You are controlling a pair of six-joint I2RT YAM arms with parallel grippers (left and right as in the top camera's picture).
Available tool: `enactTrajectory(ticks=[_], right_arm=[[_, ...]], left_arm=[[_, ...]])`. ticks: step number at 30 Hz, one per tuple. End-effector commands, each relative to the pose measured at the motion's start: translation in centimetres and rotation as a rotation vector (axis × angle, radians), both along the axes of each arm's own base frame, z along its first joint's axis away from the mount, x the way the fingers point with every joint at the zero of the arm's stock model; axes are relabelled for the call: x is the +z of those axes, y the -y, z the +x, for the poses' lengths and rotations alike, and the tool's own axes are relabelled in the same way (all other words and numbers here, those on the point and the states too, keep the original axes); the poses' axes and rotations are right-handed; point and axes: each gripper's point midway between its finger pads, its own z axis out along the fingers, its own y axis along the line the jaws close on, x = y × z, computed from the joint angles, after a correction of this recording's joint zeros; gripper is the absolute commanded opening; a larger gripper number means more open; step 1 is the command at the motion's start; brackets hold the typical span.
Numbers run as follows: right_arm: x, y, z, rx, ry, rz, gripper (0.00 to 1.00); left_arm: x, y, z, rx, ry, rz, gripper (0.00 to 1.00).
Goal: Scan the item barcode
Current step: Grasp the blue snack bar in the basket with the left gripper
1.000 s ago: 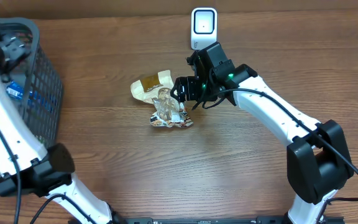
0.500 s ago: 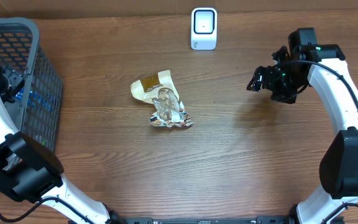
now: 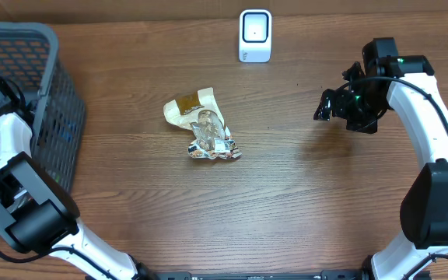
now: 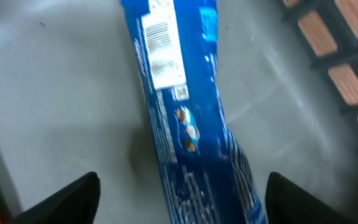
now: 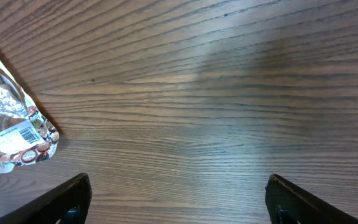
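Left pincer (image 4: 183,180) hangs with fingers apart over a blue packet (image 4: 185,118) lying on the floor of the basket (image 3: 59,117), its barcode (image 4: 163,53) facing up. Right pincer (image 5: 179,183), likewise spread and empty, hovers above bare desk (image 3: 302,194), well apart from the crumpled foil packet (image 3: 206,132) lying near the scanner (image 3: 255,35). A grip on the glossy wrapper could slip, cover the barcode, or catch the basket wall when lifted out.

A brown wood-grain table (image 3: 286,202) fills the view, evenly lit with soft glare.
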Motion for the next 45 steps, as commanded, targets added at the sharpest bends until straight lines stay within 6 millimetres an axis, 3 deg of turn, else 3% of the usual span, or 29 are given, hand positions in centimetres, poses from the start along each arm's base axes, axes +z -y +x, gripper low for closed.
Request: enactTrajectory(ticks=[1, 4, 8, 9, 14, 19, 23, 24, 25, 27, 29, 31, 34, 35, 36, 41, 45], right_arm=[[1.7, 0.2, 0.6, 0.002, 0.056, -0.005, 0.9], [1.7, 0.2, 0.6, 0.0, 0.056, -0.005, 0.9], [1.7, 0.2, 0.7, 0.0, 0.057, -0.005, 0.9], [1.7, 0.2, 0.7, 0.0, 0.057, -0.005, 0.9], [1.7, 0.2, 0.6, 0.0, 0.056, -0.005, 0.9], [1.7, 0.2, 0.6, 0.001, 0.056, -0.005, 0.9], [1.6, 0.2, 0.6, 0.0, 0.052, -0.006, 0.89], [1.6, 0.2, 0.5, 0.0, 0.052, -0.006, 0.89], [1.6, 0.2, 0.4, 0.001, 0.048, -0.006, 0.9], [1.6, 0.2, 0.5, 0.0, 0.049, -0.006, 0.89], [1.6, 0.2, 0.5, 0.0, 0.052, -0.006, 0.9], [1.6, 0.2, 0.6, 0.001, 0.053, -0.006, 0.9], [1.7, 0.2, 0.6, 0.0, 0.055, -0.005, 0.9], [1.7, 0.2, 0.6, 0.001, 0.056, -0.005, 0.9], [1.7, 0.2, 0.6, 0.0, 0.056, -0.006, 0.9], [1.7, 0.2, 0.6, 0.0, 0.055, -0.005, 0.9], [1.6, 0.2, 0.3, 0.0, 0.041, -0.006, 0.9]], left_arm=[[-3.1, 1.7, -1.2, -0.032, -0.055, -0.04, 0.61], [-5.0, 2.5, -2.3, -0.032, -0.094, -0.068, 0.31], [-6.9, 3.1, -3.7, -0.025, -0.147, -0.087, 0.08], [-7.1, 3.2, -3.9, -0.024, -0.152, -0.09, 0.04], [-5.9, 3.0, -3.5, -0.026, -0.155, -0.097, 0.04], [1.6, 1.3, -1.4, -0.023, -0.12, -0.06, 0.04], [10.3, 0.2, 0.2, -0.024, -0.039, -0.002, 0.04], [11.8, 0.1, 0.3, -0.024, -0.024, 0.008, 0.04], [14.9, 0.1, 0.4, -0.024, 0.009, 0.03, 0.04], [19.3, 0.5, 0.0, -0.027, 0.055, 0.06, 0.04], [22.3, 0.8, -0.5, -0.024, 0.087, 0.087, 0.04], [23.7, 1.1, -1.1, -0.013, 0.1, 0.09, 0.08], [22.7, 0.9, -1.3, 0.014, 0.081, 0.062, 0.49], [21.7, 0.8, -1.3, 0.019, 0.063, 0.044, 0.61], [20.6, 0.8, -1.2, 0.025, 0.044, 0.027, 0.65], [13.4, 0.4, -1.1, 0.089, -0.08, -0.1, 0.7], [6.3, 1.1, -0.5, 0.104, -0.179, -0.259, 0.66]])
